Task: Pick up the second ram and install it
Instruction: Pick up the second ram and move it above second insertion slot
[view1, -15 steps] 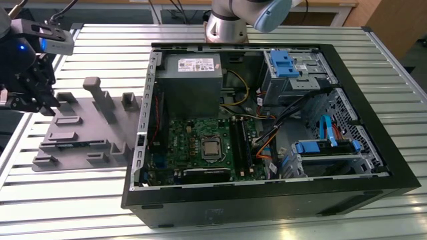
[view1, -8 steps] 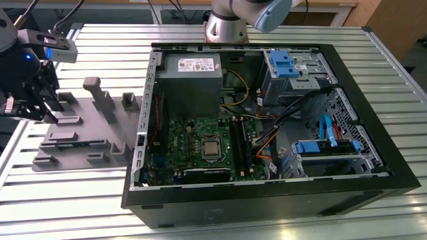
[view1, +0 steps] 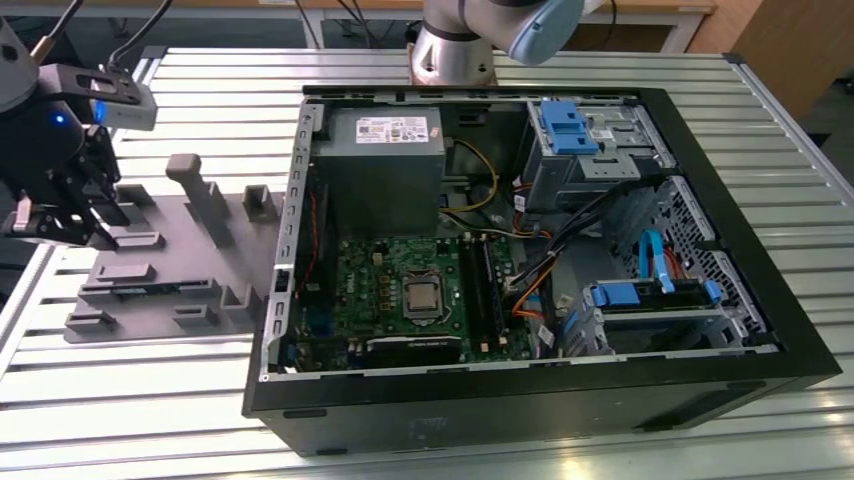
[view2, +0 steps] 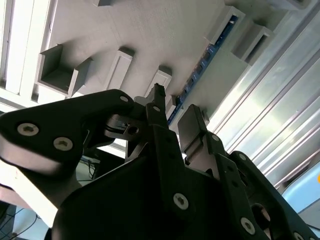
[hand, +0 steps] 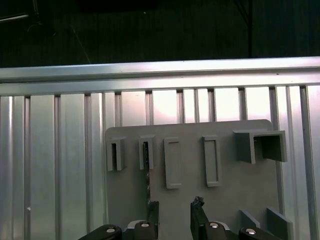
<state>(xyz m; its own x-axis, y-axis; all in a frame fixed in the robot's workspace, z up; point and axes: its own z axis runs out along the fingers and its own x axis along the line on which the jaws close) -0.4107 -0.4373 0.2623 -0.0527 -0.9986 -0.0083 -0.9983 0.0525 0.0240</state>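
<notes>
The second ram is a thin blue-green stick standing on edge in a slot of the grey moulded tray. In the first wrist view the ram is a dark narrow line running down toward the fingers. My gripper hangs over the tray's end on the exterior view's left. It is open, and its two dark fingers are apart with nothing gripped. The ram's near end lies close to one fingertip; whether they touch I cannot tell.
An open black computer case lies on the exterior view's right, with the green motherboard, a grey power-supply box and blue drive brackets inside. The tray has several raised blocks. All rests on a ribbed aluminium table.
</notes>
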